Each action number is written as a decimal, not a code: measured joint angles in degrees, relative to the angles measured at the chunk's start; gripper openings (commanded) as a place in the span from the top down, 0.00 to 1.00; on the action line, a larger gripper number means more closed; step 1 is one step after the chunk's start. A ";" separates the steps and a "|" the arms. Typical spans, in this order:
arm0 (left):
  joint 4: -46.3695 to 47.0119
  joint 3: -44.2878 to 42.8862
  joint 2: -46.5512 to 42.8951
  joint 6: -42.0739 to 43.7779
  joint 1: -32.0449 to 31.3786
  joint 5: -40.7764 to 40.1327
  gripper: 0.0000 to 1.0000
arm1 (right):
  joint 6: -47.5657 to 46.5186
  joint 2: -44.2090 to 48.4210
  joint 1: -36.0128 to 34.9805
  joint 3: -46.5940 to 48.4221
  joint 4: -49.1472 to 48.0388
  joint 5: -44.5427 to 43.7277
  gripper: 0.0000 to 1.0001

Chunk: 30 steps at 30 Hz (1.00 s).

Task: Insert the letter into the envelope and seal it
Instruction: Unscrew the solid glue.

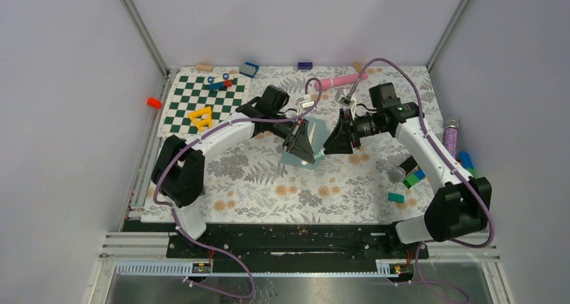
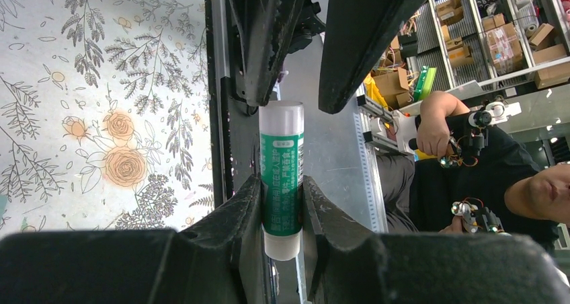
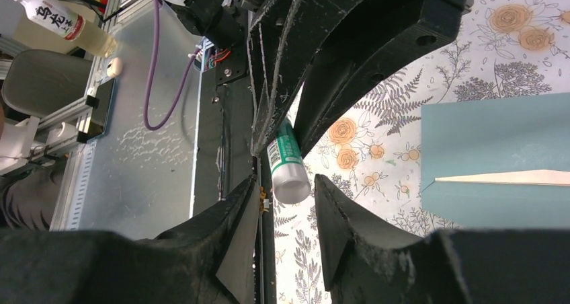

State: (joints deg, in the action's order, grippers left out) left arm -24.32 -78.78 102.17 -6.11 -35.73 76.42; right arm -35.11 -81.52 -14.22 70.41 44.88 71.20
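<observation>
Envelope, flat dull grey-teal paper (image 1: 300, 157), lies mid-tabletop on the floral-print cloth of the tabletop (image 1: 269, 190), directly under the spot where both arms meet. Right wrist view: the envelope fills the right side of the picture, and the plain cream paper letter (image 3: 511, 177) shows only as a narrow pale sliver across the teal face; the rest of the sheet is covered by teal paper. Left pincer (image 2: 281, 186) is clamped on a cylindrical glue stick with a green-and-white printed label (image 2: 281, 156), fingers pressed against both sides of the tube near one end. The stick's white cap (image 2: 281, 116) points toward the other arm. Right pincer (image 3: 288, 183) stands apart, one finger on each side of the white cap, with a gap visible on both sides in its own wrist view; in the left wrist view one of its fingers sits just at the cap's top, contact not certain. Stick is held above the tabletop, near the envelope's edge. Green-and-white chequered board (image 1: 201, 102) lies at the far left of the tabletop, well apart from the envelope.
</observation>
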 measured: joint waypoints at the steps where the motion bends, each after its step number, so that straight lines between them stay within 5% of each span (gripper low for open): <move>1: 0.00 0.00 0.02 0.00 0.02 -0.07 1.00 | 0.00 -0.02 -0.11 0.00 0.04 0.00 0.56; 9: 0.00 0.00 0.02 -0.02 0.02 -0.15 1.00 | -3.26 -2.27 -0.44 0.11 4.79 -0.11 0.58; 21: -0.02 0.00 0.00 0.00 -0.09 -0.98 1.00 | -3.78 -3.69 -0.44 0.92 6.19 -0.24 0.90; 30: -1.38 0.00 -0.81 1.33 -0.37 -7.15 1.00 | -0.07 -6.43 -0.35 2.23 6.19 -1.81 0.90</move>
State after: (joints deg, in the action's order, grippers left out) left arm -25.69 -78.78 101.36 -4.78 -36.10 69.28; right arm -35.18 -87.94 -14.57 72.64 51.07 69.38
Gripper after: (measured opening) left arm 0.225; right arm 0.275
